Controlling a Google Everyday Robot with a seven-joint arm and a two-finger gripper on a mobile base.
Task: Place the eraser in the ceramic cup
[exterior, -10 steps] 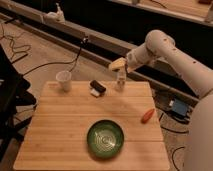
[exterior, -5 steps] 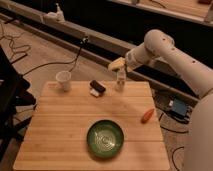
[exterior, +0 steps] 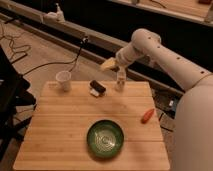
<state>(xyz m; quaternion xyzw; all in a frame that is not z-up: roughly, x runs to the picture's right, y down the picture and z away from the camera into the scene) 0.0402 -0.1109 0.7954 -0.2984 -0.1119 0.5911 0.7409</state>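
The eraser (exterior: 98, 87), a small black block, lies near the back of the wooden table (exterior: 60, 130), resting against a pale cream block (exterior: 94, 93). To its left, near the back left corner, stands the white ceramic cup (exterior: 63, 80), upright. My gripper (exterior: 108, 64) hangs in the air above the table's back edge, up and to the right of the eraser and well right of the cup. Its pale yellow fingers stand open and hold nothing.
A small clear bottle (exterior: 120, 80) stands just below and right of the gripper. A green bowl (exterior: 105, 138) sits at the front centre. An orange-red object (exterior: 147, 116) lies at the right side. Cables run over the floor behind the table.
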